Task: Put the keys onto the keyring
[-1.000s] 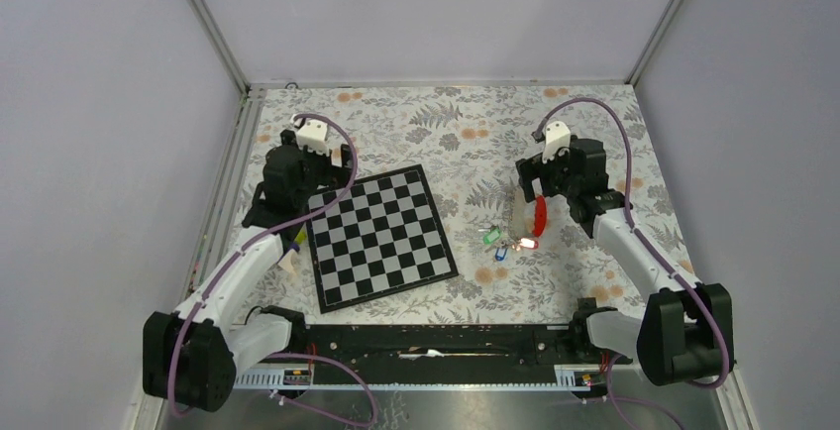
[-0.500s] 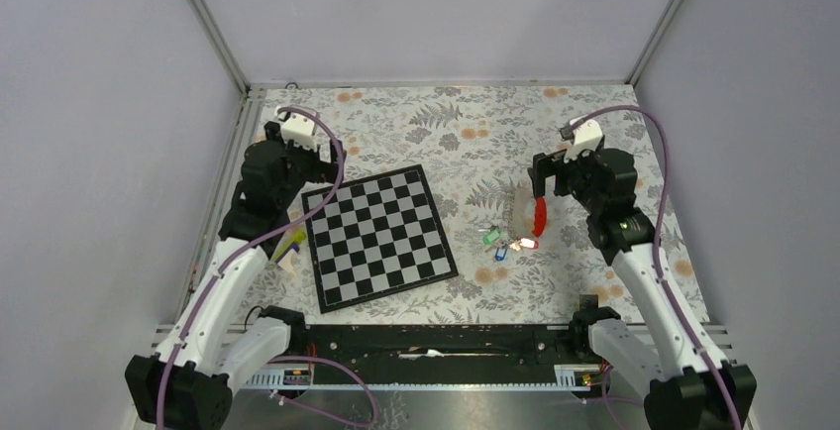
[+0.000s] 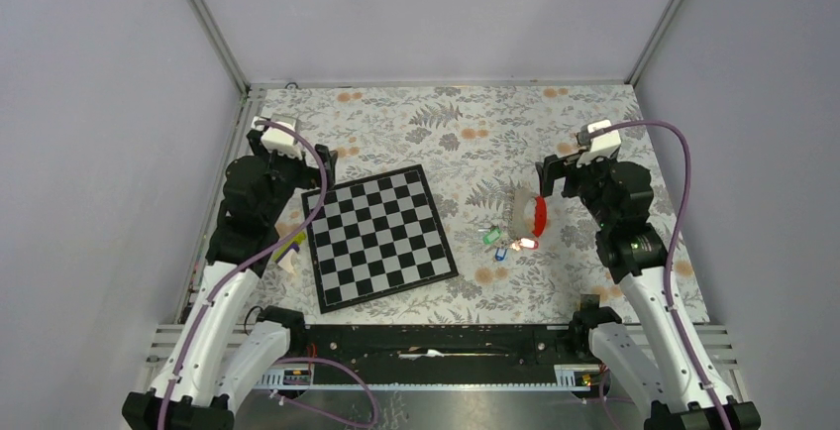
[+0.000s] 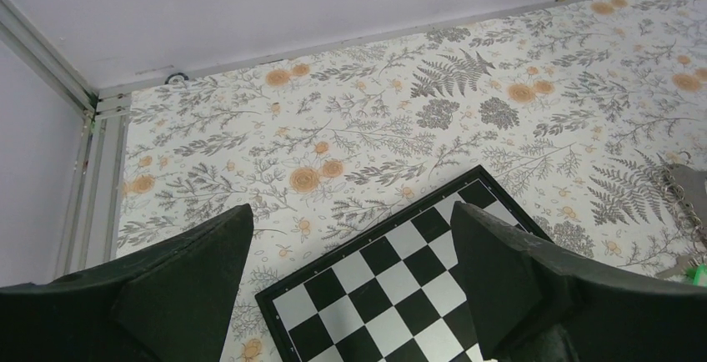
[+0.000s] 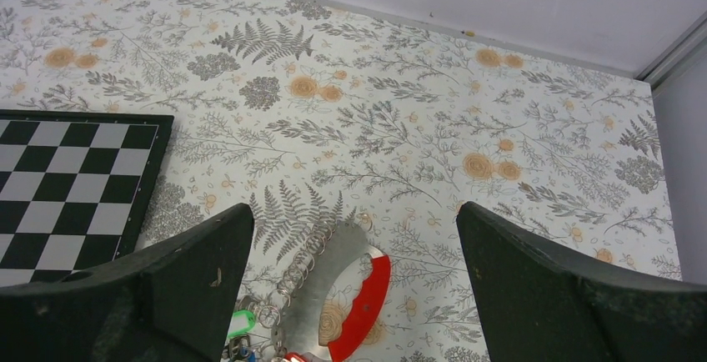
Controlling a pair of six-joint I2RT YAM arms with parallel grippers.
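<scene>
1. Keyring (image 5: 369,299): a red curved loop lay flat on the floral desk (image 3: 446,123), right of the chessboard (image 3: 379,236) and apart from it.
2. A grey strap (image 5: 321,295) lay against the inner side of the red curve. A run of small metal rings (image 5: 298,263) followed the strap's left edge.
3. Keys (image 3: 505,242): a tight cluster just beside the keyring's near end, towards the chessboard. Heads seen were green, blue and red-and-white, all tiny against the claws. Could not tell whether any was joined to the loop.
4. Right claw (image 5: 354,212): fingers spread wide, holding nothing, hovering above the desk with the keyring showing between them at the lower edge of the wrist view.
5. Left claw (image 4: 350,216): fingers likewise wide apart and empty, raised over the far left corner of the chessboard, well apart from keys and keyring.
6. A small yellow-purple-white object (image 3: 290,247) lay just left of the chessboard, partly hidden by the left arm.
</scene>
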